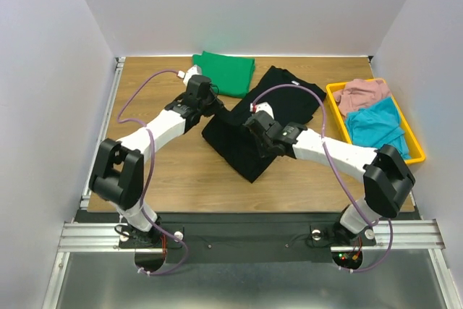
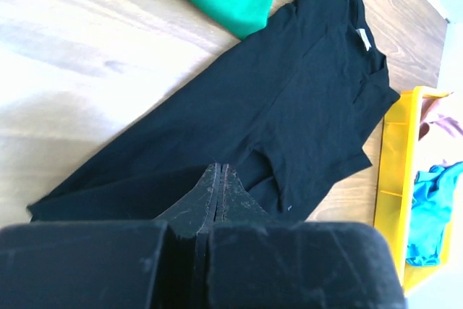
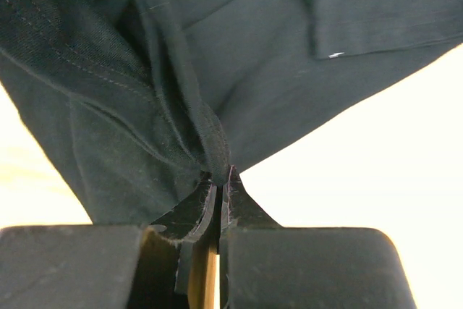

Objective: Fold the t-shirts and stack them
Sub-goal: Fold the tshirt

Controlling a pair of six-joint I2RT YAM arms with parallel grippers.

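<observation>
At the centre of the tabletop (image 1: 181,171), the black t-shirt (image 1: 278,99) lies diagonally and is partly folded over itself. Its white neck tag (image 2: 364,37) sits toward its far end. Off the far-left side of the black t-shirt, the green t-shirt (image 1: 228,72) rests folded flat near the far edge of the tabletop. It lies just beside the black cloth; whether the two touch cannot be told. To the right of the black t-shirt, a yellow bin (image 1: 412,139) holds a pink cloth (image 1: 362,94) at its far end and a teal cloth (image 1: 376,124) nearer the arms. The left arm (image 1: 159,132) reaches to the left edge of the black t-shirt. The left jaws are clenched, with the fingertips (image 2: 210,193) pressed together directly over the black cloth; whether any fabric is caught between them cannot be told. The right arm (image 1: 333,151) reaches over the middle of the black t-shirt from the bin side. The right jaws are clenched on the black t-shirt: a bunched ridge of the cloth runs into the fingertips (image 3: 242,211) and is pinched there.
</observation>
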